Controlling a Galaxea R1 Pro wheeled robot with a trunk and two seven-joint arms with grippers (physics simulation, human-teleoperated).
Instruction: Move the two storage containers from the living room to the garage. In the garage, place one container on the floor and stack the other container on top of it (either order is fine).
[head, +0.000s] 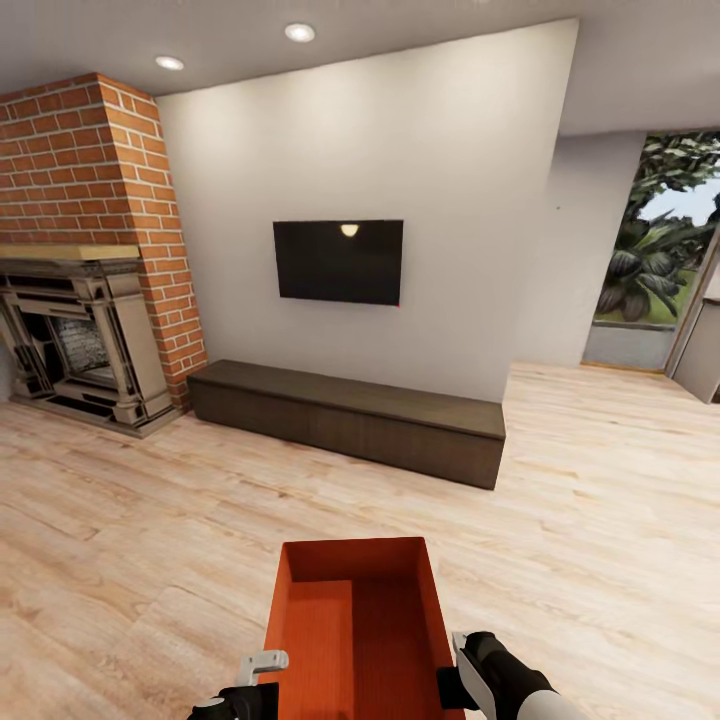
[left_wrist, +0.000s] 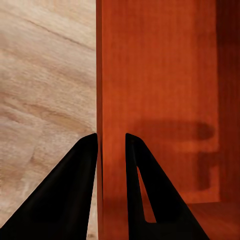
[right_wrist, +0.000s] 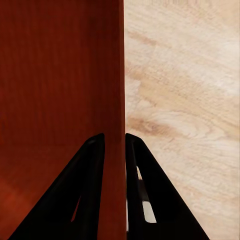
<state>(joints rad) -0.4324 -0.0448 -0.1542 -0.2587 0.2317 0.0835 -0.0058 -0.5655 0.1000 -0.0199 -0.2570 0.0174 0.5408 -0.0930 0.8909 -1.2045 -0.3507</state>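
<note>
The storage container (head: 355, 625) hangs over the living room floor (head: 150, 520) between the left tool (head: 262, 672) and right tool (head: 458, 662), with the cabinet (head: 350, 415) beyond under the TV (head: 338, 261), fireplace (head: 75, 335) at left.

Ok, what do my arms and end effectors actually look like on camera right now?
In the wrist views each end effector, left and right, has two matte black, wedge-shaped fingers tapering to blunt tips, with slot cut-outs. In the head view the right arm is black with a white shell; the left shows a pale grey bracket on black.
</note>
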